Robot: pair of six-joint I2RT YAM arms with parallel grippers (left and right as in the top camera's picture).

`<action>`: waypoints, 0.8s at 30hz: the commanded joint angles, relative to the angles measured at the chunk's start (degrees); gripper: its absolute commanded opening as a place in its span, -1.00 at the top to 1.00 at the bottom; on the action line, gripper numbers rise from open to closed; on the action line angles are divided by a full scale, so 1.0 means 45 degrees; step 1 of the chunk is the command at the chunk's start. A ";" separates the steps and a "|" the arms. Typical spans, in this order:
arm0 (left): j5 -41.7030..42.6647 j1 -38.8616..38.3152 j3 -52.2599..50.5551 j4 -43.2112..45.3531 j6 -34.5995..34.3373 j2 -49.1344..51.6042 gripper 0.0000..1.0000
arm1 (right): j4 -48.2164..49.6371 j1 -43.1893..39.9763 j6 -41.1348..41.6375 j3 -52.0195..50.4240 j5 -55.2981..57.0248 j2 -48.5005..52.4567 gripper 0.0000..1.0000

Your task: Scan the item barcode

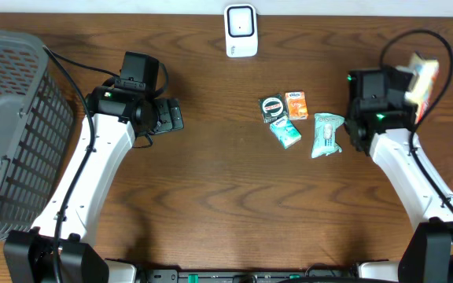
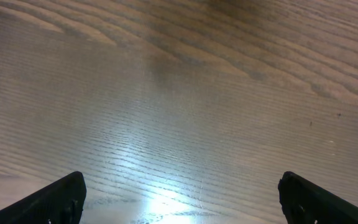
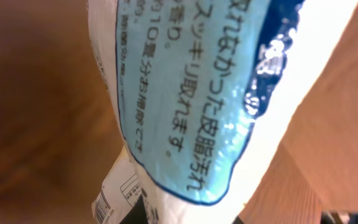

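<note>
Overhead: right gripper (image 1: 407, 85), fingers clamped shut on a blue-and-white packet (image 1: 423, 77), is holding it at two o'clock over the table (image 1: 211, 196), its barcode (image 3: 104, 207) showing at seven o'clock in the right wrist view; left gripper (image 1: 173, 116), fingers spread wide, is hovering at ten o'clock; scanner (image 1: 241, 30) is sitting at twelve.

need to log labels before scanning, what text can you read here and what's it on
"れなかった皮脂汚れ": blue-and-white packet, partly cropped.
"スッキリ取れます": same packet.
Blurred: the packet's smaller print and barcode digits.
Too small to read: four packs in overhead view.
</note>
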 commanded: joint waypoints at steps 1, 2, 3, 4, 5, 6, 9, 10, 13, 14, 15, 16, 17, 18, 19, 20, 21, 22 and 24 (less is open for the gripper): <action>-0.0165 0.0063 0.0068 -0.0078 0.0078 0.0024 -0.96 | 0.0408 -0.0500 0.0865 -0.0622 -0.0223 0.0267 0.98; -0.0165 0.0063 0.0068 -0.0078 0.0078 0.0024 -0.95 | 0.0515 -0.0583 0.0860 -0.0758 -0.0559 0.0311 0.98; -0.0165 0.0063 0.0068 -0.0078 0.0078 0.0024 -0.96 | 0.0602 -0.0651 0.0865 -0.0908 -0.0947 0.0379 0.98; -0.0165 0.0063 0.0068 -0.0078 0.0078 0.0024 -0.95 | 0.0597 -0.0661 0.0865 -0.0996 -0.1166 0.0442 0.98; -0.0165 0.0063 0.0068 -0.0078 0.0078 0.0024 -0.96 | 0.0593 -0.0656 0.0869 -0.1073 -0.1253 0.0520 0.98; -0.0165 0.0063 0.0068 -0.0078 0.0078 0.0024 -0.95 | 0.0593 -0.0636 0.0869 -0.1156 -0.1253 0.0627 0.98; -0.0165 0.0063 0.0068 -0.0078 0.0078 0.0024 -0.96 | 0.0588 -0.0622 0.0928 -0.1321 -0.1248 0.0884 0.98; -0.0165 0.0063 0.0068 -0.0078 0.0078 0.0024 -0.95 | 0.0597 -0.0622 0.1005 -0.1404 -0.1243 0.0986 0.98; -0.0165 0.0063 0.0068 -0.0078 0.0078 0.0024 -0.96 | 0.0588 -0.0612 0.1098 -0.1467 -0.1253 0.1214 0.87; -0.0165 0.0063 0.0068 -0.0078 0.0078 0.0024 -0.95 | 0.0588 -0.0597 0.1093 -0.1467 -0.1297 0.1234 0.81; -0.0165 0.0063 0.0068 -0.0078 0.0078 0.0024 -0.96 | 0.0597 -0.0534 0.1064 -0.1462 -0.1530 0.1234 0.69; -0.0165 0.0063 0.0068 -0.0078 0.0078 0.0024 -0.96 | 0.0607 -0.0457 0.0913 -0.1447 -0.1846 0.1229 0.65; -0.0165 0.0063 0.0068 -0.0078 0.0078 0.0024 -0.95 | 0.0631 -0.0374 0.0709 -0.1433 -0.2176 0.1234 0.64; -0.0165 0.0063 0.0068 -0.0078 0.0078 0.0024 -0.96 | 0.0646 -0.0180 0.0311 -0.1428 -0.2832 0.1234 0.64; -0.0165 0.0063 0.0068 -0.0078 0.0078 0.0024 -0.96 | 0.0641 -0.0044 0.0282 -0.1428 -0.3065 0.1234 0.61; -0.0165 0.0063 0.0068 -0.0078 0.0078 0.0024 -0.96 | 0.0636 0.0092 0.0282 -0.1428 -0.3191 0.1234 0.53; -0.0165 0.0063 0.0068 -0.0078 0.0078 0.0024 -0.96 | 0.0636 0.0248 0.0277 -0.1428 -0.3201 0.1234 0.42; -0.0165 0.0063 0.0068 -0.0078 0.0078 0.0024 -0.96 | 0.0636 0.0442 0.0272 -0.1428 -0.3196 0.1234 0.30; -0.0165 0.0063 0.0068 -0.0078 0.0078 0.0024 -0.96 | 0.0646 0.0840 0.0277 -0.1399 -0.3206 0.1234 0.14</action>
